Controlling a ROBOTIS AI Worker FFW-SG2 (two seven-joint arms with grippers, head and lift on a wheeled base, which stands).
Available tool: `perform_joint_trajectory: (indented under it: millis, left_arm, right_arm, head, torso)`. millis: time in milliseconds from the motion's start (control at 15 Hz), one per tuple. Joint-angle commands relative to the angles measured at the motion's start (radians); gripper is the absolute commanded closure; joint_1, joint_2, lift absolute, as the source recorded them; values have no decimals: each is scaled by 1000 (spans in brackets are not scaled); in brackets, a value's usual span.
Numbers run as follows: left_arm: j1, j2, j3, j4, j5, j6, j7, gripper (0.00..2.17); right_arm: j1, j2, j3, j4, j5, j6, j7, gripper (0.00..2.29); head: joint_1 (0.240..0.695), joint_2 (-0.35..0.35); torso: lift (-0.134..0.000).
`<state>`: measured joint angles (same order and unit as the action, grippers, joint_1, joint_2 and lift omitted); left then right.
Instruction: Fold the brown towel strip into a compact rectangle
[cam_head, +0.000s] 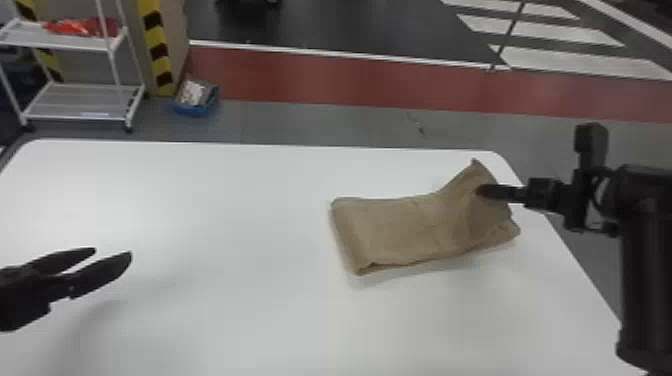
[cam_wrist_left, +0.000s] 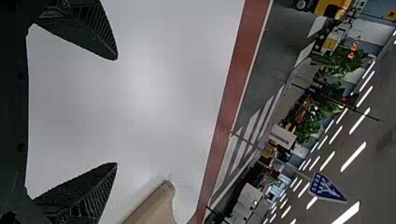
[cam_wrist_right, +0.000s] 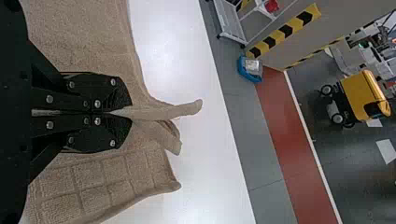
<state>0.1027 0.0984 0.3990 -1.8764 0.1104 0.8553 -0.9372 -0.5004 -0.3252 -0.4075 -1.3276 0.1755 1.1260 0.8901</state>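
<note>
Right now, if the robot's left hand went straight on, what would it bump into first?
The way looks free: the left gripper seems to point across the white table, passing beyond the towel. Depth is unclear, though; if it tilts downward, the table might come first.

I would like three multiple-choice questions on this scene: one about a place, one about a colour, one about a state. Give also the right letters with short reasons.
1. On which side of the table is the brown towel strip?
A) robot's left
B) robot's right
C) both sides equally

2. What colour is the table top?
A) white
B) green
C) black

3. How is the right pincer?
A) wide open
B) shut on nothing
C) shut on the towel

Key:
1 B: the head view shows the strip near the table's right edge.
2 A: the bare surface around the towel is white.
3 C: the right wrist view shows a pinched fold sticking out between its closed fingers.
</note>
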Motion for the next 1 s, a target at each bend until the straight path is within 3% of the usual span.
perform_joint_trajectory:
  millis: [0,133,267,667,933]
  left_arm:
    - [3,1,8,3,0,0,0,73]
    - [3,1,4,16,0,-15,-2,73]
    - [0,0,-15,20,-1,-15,0,73]
    - [2,1,-22,16,-9,-12,-3,73]
    - [6,0,-23,11,-9,-12,-5,73]
  right_arm:
    - [-20,-15,-22,-45,-22,76,7,1480]
    - [-4,-29,-17,-2,16,30,0,1372]
    - [-3,-28,-14,73,30,-13,-14,-2]
    - [2,-51,-28,71,30,-7,-34,66]
    - [14,-87,-27,68,32,12,-33,76]
  head:
    - [695,-175]
    - [695,-174]
    - [695,-193]
    - [695,-228]
    - [695,-240]
  torso:
    - [-120]
    - [-120]
    - [-120]
    - [-120]
    - [-120]
